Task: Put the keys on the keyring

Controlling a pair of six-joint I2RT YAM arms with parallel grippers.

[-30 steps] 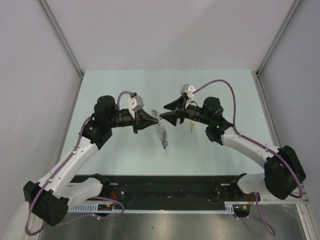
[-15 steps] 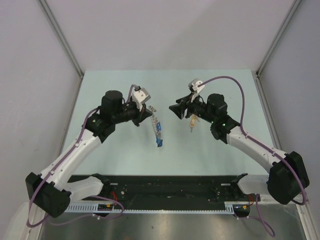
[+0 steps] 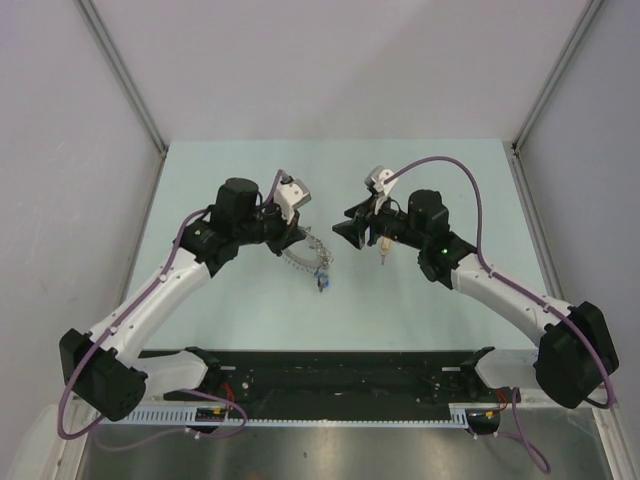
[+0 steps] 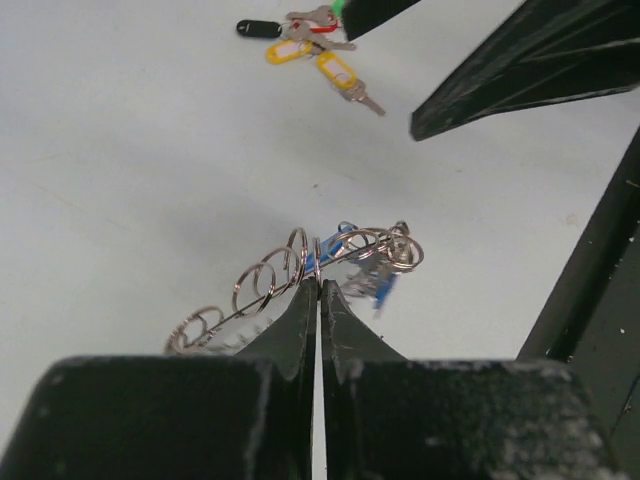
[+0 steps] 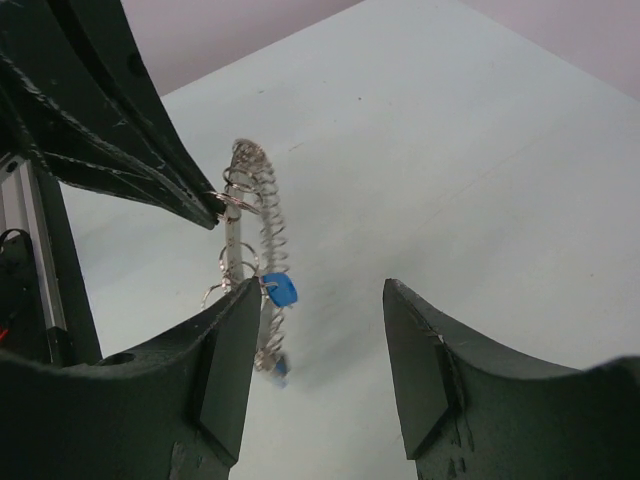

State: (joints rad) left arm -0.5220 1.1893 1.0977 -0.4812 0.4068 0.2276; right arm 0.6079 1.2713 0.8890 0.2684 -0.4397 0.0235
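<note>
The keyring is a large grey ring fringed with small silvery rings. It hangs from my left gripper, which is shut on its rim, as the left wrist view shows. A blue-headed key hangs from the ring. My right gripper is open and empty, a little to the right of the ring. In the right wrist view the ring and blue key sit beside the left finger of that gripper. A bunch of loose keys with black, yellow, red and green heads lies on the table.
The loose keys lie under my right wrist. The pale green table is walled by grey panels at the back and sides. A black rail runs along the near edge between the arm bases.
A second ago both grippers met at the ring. The right gripper drew back. The left arm turned and lowered the ring a little.
</note>
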